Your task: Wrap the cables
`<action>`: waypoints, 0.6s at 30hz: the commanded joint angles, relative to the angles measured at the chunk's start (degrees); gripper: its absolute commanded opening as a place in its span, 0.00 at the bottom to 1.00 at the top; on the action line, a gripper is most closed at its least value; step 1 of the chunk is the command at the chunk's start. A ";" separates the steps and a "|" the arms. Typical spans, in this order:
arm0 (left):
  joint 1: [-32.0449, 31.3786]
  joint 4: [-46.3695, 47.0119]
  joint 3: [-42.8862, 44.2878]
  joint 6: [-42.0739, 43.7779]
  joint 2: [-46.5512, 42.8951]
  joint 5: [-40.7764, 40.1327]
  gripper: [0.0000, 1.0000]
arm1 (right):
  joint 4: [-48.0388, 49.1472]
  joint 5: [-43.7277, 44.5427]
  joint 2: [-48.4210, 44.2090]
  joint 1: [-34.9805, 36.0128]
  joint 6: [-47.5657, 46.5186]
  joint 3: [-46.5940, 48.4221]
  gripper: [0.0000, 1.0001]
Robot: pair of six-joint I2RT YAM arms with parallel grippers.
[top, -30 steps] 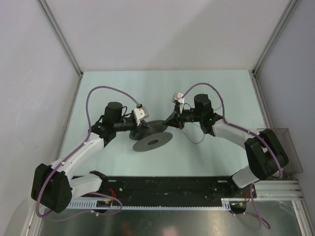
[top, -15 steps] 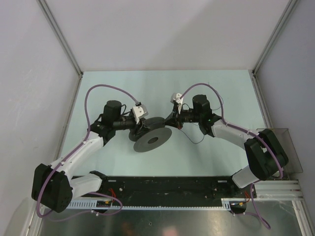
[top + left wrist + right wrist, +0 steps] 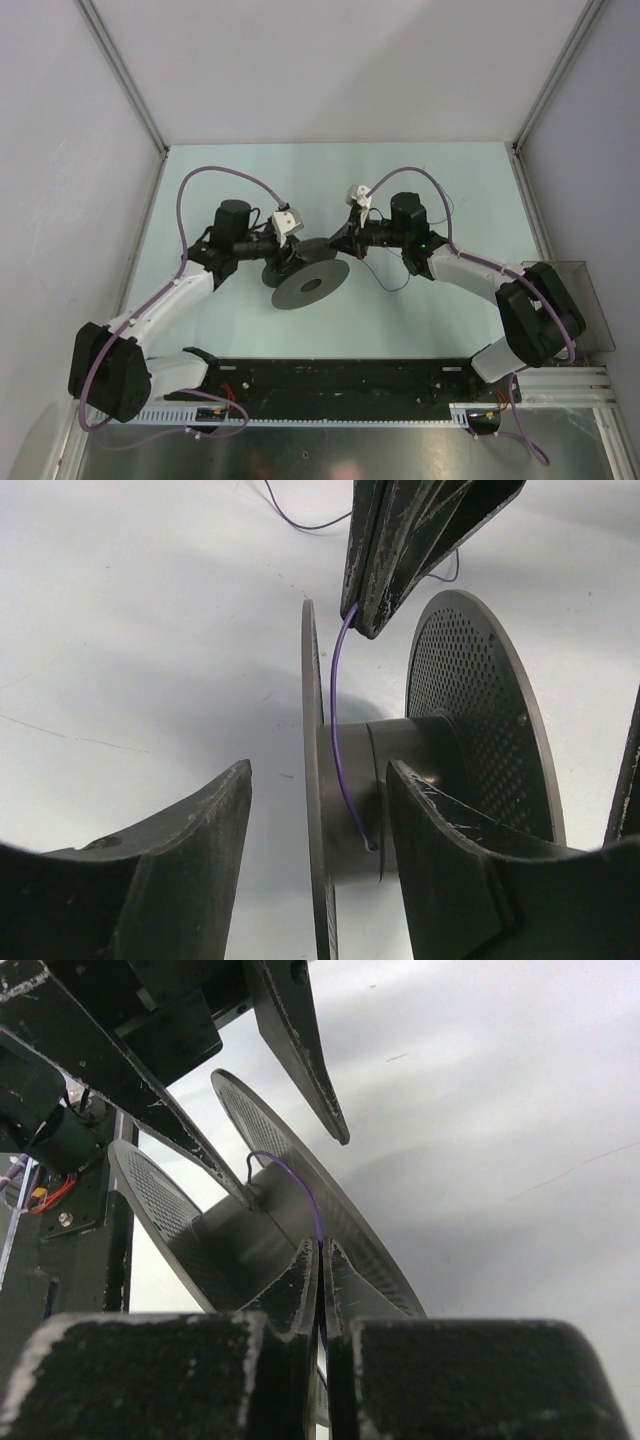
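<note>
The right hand (image 3: 320,1250) is pinched together on the thin purple cable (image 3: 290,1168). From those fingertips the cable arcs into a small hole in the hub of the dark grey spool (image 3: 310,285). The left hand (image 3: 318,775) has its fingers apart, one on each side of one spool flange. The rest of the cable curls loosely on the pale green table (image 3: 250,180) beside the right arm. Plain grey walls (image 3: 350,70) with metal corner rails enclose the table.
</note>
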 commanded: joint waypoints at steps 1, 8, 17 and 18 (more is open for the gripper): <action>0.34 0.76 3.20 -0.11 -0.22 -0.47 0.63 | 4.07 0.90 0.06 -0.07 1.36 0.45 0.00; 0.93 0.64 4.74 -0.56 1.39 -0.70 0.57 | 3.74 0.41 0.53 -0.36 1.36 0.47 0.00; 0.69 0.27 5.04 0.11 4.36 -1.06 0.58 | 3.85 0.28 1.04 -0.23 1.36 0.44 0.00; 0.68 0.22 5.08 0.19 4.60 -1.13 0.57 | 3.90 0.29 1.14 -0.22 1.36 0.46 0.00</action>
